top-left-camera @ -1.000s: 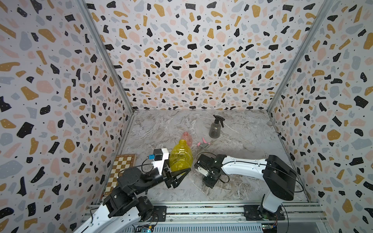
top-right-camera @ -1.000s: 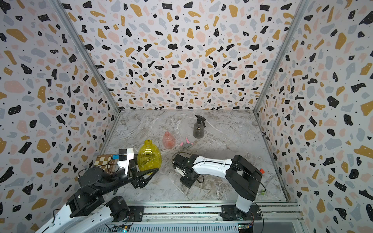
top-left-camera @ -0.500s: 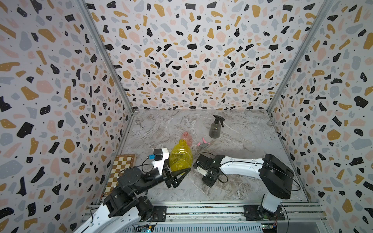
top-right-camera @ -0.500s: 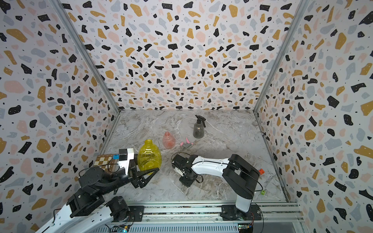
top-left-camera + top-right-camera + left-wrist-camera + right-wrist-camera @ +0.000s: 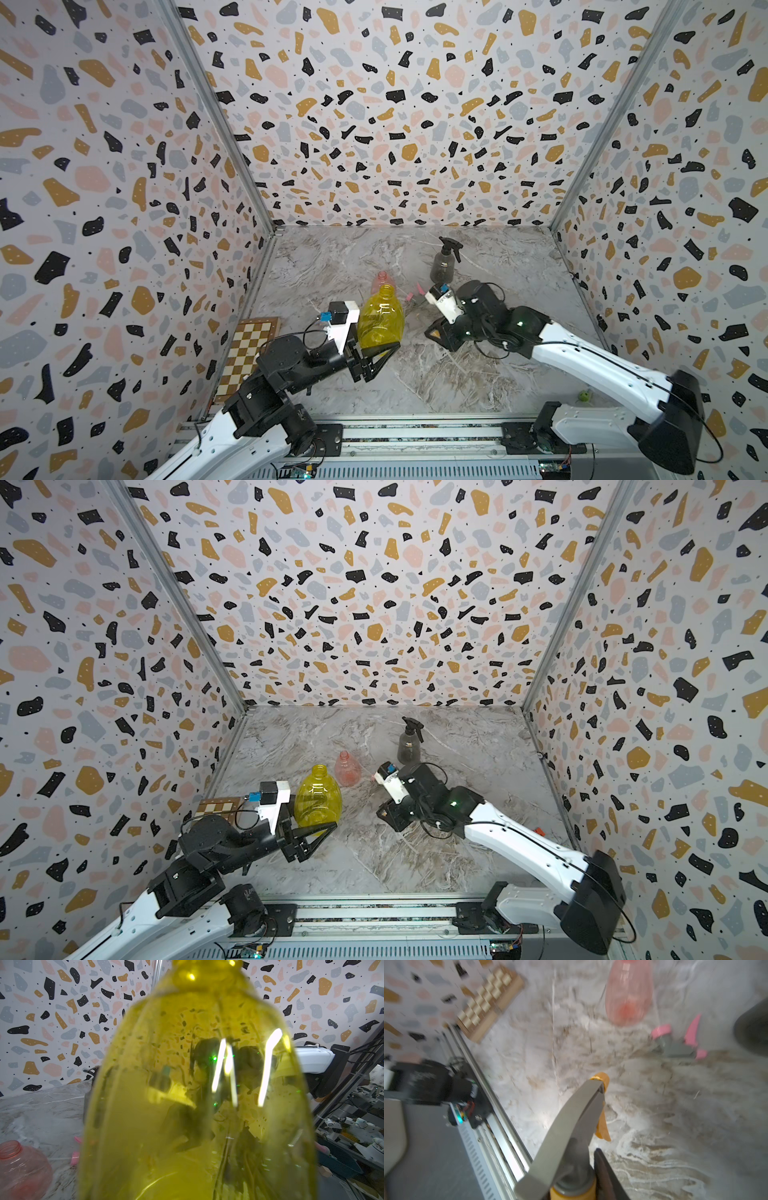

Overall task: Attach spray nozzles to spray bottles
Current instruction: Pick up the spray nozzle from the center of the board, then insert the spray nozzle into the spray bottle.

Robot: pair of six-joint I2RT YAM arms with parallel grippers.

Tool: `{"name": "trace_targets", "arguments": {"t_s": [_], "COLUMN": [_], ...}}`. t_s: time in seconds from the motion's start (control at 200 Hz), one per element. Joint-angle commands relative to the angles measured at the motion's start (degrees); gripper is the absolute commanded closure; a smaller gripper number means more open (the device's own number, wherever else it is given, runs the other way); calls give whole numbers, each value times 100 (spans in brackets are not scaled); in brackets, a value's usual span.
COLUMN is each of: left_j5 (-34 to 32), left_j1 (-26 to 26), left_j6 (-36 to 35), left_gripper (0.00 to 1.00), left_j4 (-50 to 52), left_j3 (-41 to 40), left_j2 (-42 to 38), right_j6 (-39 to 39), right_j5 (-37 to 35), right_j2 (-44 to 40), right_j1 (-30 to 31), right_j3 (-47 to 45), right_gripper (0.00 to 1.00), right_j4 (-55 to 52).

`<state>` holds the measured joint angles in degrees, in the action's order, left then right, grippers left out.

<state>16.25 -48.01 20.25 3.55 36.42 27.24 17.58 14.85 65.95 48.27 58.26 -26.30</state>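
Observation:
My left gripper [image 5: 380, 353] is shut on the base of the round yellow spray bottle [image 5: 380, 320], which stands upright with an open neck. The same bottle fills the left wrist view [image 5: 193, 1088]. To its right, my right gripper [image 5: 436, 334] is shut on the grey spray nozzle with the yellow-orange collar [image 5: 577, 1126]; one dark finger [image 5: 608, 1178] presses its side. The pink bottle [image 5: 380, 280] stands open just behind the yellow one. The pink-and-grey nozzle [image 5: 675, 1045] lies on the table beside it. The dark-grey bottle [image 5: 442, 262] at the back carries the black nozzle.
A small chessboard [image 5: 245, 353] lies against the left wall. A small green object [image 5: 585, 395] sits near the front right corner. Patterned walls close in three sides, and the metal rail [image 5: 415, 432] runs along the front.
My right gripper has closed on the grey-and-orange nozzle and lifted it off the table, moving up and a little back; its elbow swung outward. The left arm and yellow bottle have moved slightly right.

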Motion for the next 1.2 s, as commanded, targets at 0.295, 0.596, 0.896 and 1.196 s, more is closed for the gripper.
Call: {"name": "trace_targets", "arguments": {"t_s": [0.295,0.596,0.896,1.196], "left_j5": [1082,1517,1724,1802], "left_j1": [10,2,-143,-270], "left_j6": [-46,-282,-407,-580], "left_gripper": [100,100,100,100], "left_j4": [-2136,-2941,-3265,-3177], "left_j3": [-574,-809,-891,-852], "left_j2": [545,1104,1428,1492], "right_j6": [734,991,1244,1260], "right_j5": [481,1013,1462,1661], "right_j2": [-1623,-1639,-1324,-976], "right_j1": [-389,-378,-293,9], "right_j3": [816,994,1175,1440], "right_gripper": [78,78,78,78], "right_j4": [2435,4269,5164,5273]}}
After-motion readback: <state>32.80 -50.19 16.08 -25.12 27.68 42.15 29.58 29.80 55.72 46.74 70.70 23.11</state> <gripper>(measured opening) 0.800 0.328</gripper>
